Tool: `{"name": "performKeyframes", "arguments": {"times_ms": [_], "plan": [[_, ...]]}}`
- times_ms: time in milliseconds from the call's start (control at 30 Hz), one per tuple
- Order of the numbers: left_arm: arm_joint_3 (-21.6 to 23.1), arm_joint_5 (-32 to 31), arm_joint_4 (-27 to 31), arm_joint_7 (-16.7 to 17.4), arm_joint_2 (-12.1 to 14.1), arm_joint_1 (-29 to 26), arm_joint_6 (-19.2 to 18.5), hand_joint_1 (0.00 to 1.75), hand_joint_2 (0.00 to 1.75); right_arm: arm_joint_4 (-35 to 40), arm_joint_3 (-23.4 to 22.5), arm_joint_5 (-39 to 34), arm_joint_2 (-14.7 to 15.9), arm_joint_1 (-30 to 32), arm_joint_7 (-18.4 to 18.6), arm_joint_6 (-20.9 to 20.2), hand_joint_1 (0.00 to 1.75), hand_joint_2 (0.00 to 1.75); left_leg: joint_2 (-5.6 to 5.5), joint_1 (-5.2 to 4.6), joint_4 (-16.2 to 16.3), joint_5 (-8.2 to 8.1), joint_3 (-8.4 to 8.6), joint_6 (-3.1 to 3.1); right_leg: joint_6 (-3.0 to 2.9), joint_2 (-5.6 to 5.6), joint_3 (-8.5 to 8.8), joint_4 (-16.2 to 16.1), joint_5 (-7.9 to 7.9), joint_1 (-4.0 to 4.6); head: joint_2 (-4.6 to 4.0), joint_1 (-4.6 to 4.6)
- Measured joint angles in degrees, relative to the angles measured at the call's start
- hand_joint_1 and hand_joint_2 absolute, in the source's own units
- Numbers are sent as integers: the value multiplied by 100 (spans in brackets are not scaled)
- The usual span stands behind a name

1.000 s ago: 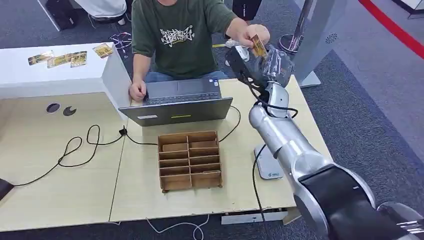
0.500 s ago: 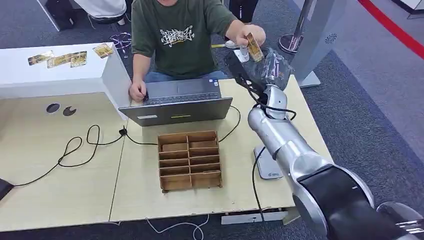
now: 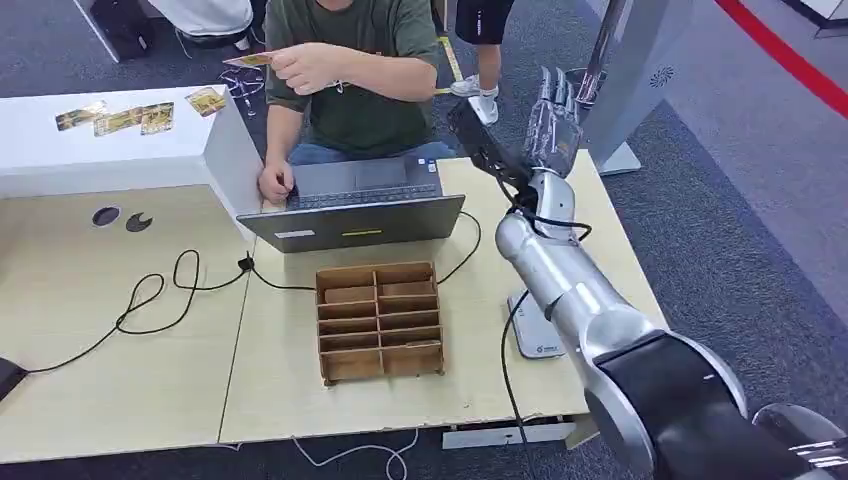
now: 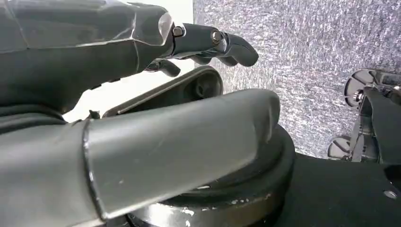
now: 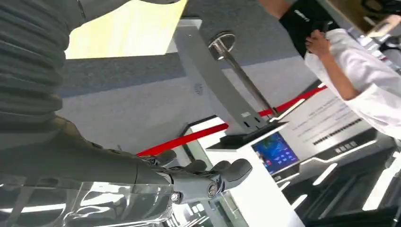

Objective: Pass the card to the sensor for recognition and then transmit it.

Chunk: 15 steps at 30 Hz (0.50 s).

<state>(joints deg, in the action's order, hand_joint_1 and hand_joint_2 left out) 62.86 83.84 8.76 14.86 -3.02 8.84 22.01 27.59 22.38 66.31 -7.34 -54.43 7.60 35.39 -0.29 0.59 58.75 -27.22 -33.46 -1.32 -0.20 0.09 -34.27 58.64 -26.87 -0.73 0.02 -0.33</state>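
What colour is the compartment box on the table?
Plain brown wood; the compartment box shows best in the head view.

Open laptop [image 3: 355, 205] near the far edge of the pale wooden worktop [image 3: 120, 370], screen tilted back. Just in front of it, a brown wooden organizer [image 3: 379, 320] split into two columns of slots. Black cable [image 3: 160, 295] looping across the worktop from the left edge toward the laptop. Two dark round marks [image 3: 121, 218] near the far left. Raised white shelf [image 3: 110, 155] at the far left corner. Seated behind the laptop, a person in a green shirt [image 3: 350, 70], one hand beside the laptop. Grey carpet [image 3: 720, 200] all around, red line [image 3: 790, 55] at far right.
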Motion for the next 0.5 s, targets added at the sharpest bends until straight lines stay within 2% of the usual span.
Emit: {"name": "performKeyframes", "arguments": {"times_ms": [100, 300, 500], "plan": [[-2, 107, 0, -72, 11, -65, -37, 0, 0, 425, 0, -87, 87, 285, -96, -78, 0, 175, -2, 0, 0, 0, 0, 0, 1, -2, 0, -1, -1, 0, 0, 0], [-20, 277, 0, -116, 50, -173, -50, 0, 0, 1550, -54, -719, 410, 978, -330, -515, 0, 175, -1, -1, 1, -2, -2, 1, 1, -2, -1, -3, -1, -1, -2, 0], [-46, 386, 0, -116, 79, -184, -48, 0, 0, 2532, -103, -1005, 708, 1533, -404, -710, 0, 175, -1, -1, 1, -2, 0, 1, 1, -2, 0, -3, 0, -1, 0, 0]]}}
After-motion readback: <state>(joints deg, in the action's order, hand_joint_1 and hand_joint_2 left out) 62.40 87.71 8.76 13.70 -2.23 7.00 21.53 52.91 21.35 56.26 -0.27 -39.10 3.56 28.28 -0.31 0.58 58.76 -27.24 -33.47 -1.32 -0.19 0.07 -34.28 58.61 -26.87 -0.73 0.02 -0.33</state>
